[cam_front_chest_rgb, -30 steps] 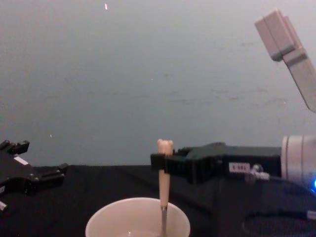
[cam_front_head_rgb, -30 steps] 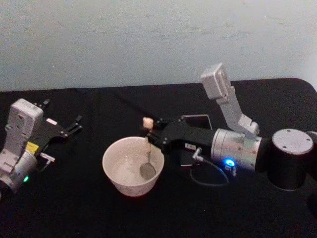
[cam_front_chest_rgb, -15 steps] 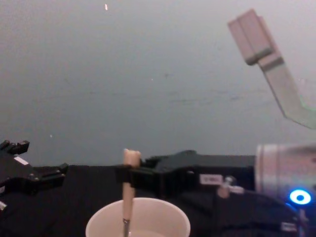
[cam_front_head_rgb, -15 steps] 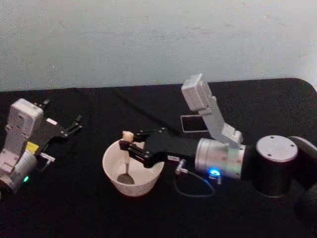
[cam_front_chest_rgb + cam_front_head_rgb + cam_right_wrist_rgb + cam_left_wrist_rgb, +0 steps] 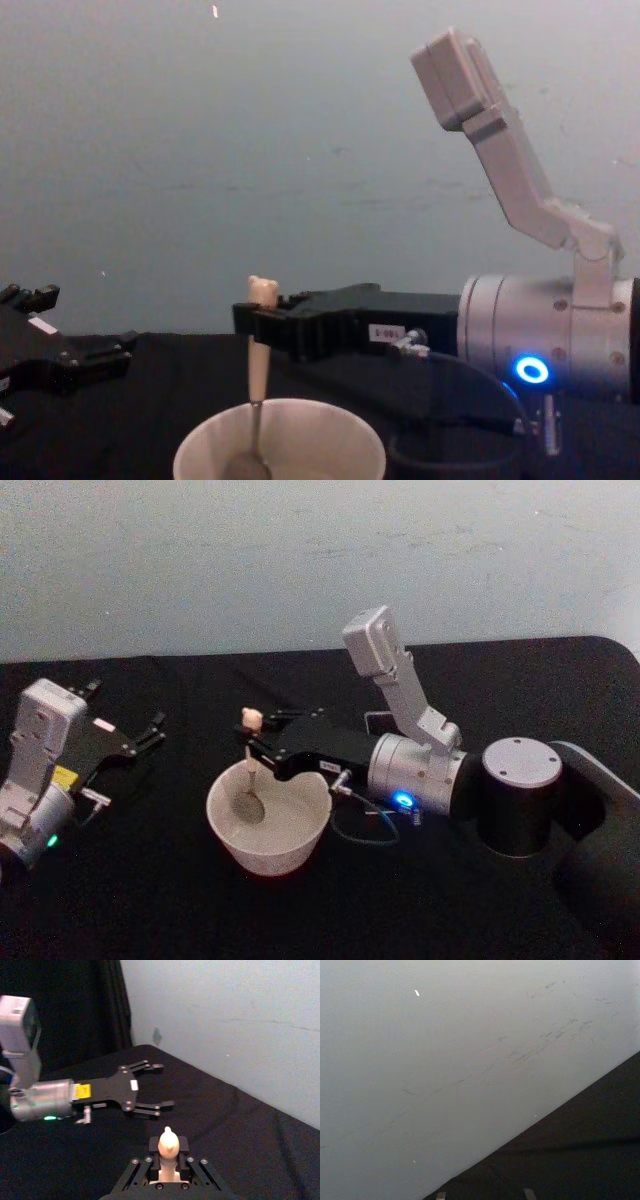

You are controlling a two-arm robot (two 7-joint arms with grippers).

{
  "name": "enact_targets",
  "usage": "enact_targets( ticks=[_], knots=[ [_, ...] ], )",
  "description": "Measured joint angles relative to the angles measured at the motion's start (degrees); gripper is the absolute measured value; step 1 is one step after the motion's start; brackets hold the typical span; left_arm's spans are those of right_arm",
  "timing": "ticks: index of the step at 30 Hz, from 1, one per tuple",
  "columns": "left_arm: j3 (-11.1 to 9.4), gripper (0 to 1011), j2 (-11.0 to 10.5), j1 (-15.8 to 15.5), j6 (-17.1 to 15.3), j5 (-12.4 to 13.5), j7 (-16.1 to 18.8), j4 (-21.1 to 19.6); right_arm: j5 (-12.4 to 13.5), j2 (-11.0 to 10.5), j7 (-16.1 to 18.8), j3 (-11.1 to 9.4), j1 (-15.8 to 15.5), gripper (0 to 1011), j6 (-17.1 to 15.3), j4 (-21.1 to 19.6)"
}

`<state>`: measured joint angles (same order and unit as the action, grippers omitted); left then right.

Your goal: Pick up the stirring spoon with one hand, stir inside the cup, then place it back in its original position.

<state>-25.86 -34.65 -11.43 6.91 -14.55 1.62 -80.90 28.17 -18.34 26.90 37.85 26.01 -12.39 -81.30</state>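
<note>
The cream-white cup [image 5: 270, 842] stands on the black table in front of me, its rim [image 5: 300, 410] low in the chest view. My right gripper [image 5: 254, 746] reaches in from the right and is shut on the stirring spoon [image 5: 249, 770] just below its bear head [image 5: 262, 290]. The spoon stands nearly upright, its metal bowl [image 5: 247, 806] down inside the cup near the far-left wall. In the right wrist view the bear head [image 5: 168, 1143] sits clamped between the fingers. My left gripper [image 5: 155, 730] rests open at the left, apart from the cup.
A dark grey square holder [image 5: 378, 722] lies behind the right arm, mostly hidden by it. A cable [image 5: 365, 825] loops from the right wrist beside the cup. A pale wall stands behind the table's far edge.
The right gripper has carried the spoon across the cup from its right side to its left and then toward the far wall. The left arm has not moved.
</note>
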Motion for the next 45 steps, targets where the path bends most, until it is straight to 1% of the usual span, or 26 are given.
enact_targets(
  ticks=[4, 7, 10, 12, 16, 20, 21, 24, 36, 42, 43, 45],
  knots=[
    [0.0, 1001, 0.0, 0.0, 0.0, 0.0, 0.0, 0.0, -0.3, 0.1, -0.4, -0.9, 0.1, 212, 0.0, 0.7],
    [0.0, 1001, 0.0, 0.0, 0.0, 0.0, 0.0, 0.0, -0.3, -0.4, -0.3, -1.7, 0.0, 212, -0.1, 0.6],
    [0.0, 1001, 0.0, 0.0, 0.0, 0.0, 0.0, 0.0, -0.2, -1.3, 0.2, -2.4, -0.5, 212, -0.3, -0.2],
    [0.0, 1001, 0.0, 0.0, 0.0, 0.0, 0.0, 0.0, 0.1, -2.3, 0.8, -2.8, -1.1, 212, -0.5, -1.2],
    [0.0, 1001, 0.0, 0.0, 0.0, 0.0, 0.0, 0.0, 1.6, -4.2, 2.2, -3.6, -2.5, 212, -1.2, -3.5],
    [0.0, 1001, 0.0, 0.0, 0.0, 0.0, 0.0, 0.0, 2.9, -5.2, 2.8, -4.1, -3.3, 212, -1.8, -5.1],
    [0.0, 1002, 0.0, 0.0, 0.0, 0.0, 0.0, 0.0, 3.6, -5.4, 2.9, -4.3, -3.6, 212, -1.9, -5.7],
    [0.0, 1001, 0.0, 0.0, 0.0, 0.0, 0.0, 0.0, 4.6, -5.5, 2.8, -4.5, -3.8, 212, -2.0, -6.2],
    [0.0, 1001, 0.0, 0.0, 0.0, 0.0, 0.0, 0.0, 6.6, -5.0, 0.9, -4.5, -3.5, 212, -2.0, -6.2],
    [0.0, 1001, 0.0, 0.0, 0.0, 0.0, 0.0, 0.0, 9.3, -4.8, -0.5, -6.3, -3.8, 212, -2.3, -6.6],
    [0.0, 1001, 0.0, 0.0, 0.0, 0.0, 0.0, 0.0, 10.2, -4.8, -0.9, -6.9, -4.0, 212, -2.3, -6.9],
    [0.0, 1001, 0.0, 0.0, 0.0, 0.0, 0.0, 0.0, 11.1, -4.8, -1.4, -7.5, -4.2, 212, -2.3, -7.2]
  ],
)
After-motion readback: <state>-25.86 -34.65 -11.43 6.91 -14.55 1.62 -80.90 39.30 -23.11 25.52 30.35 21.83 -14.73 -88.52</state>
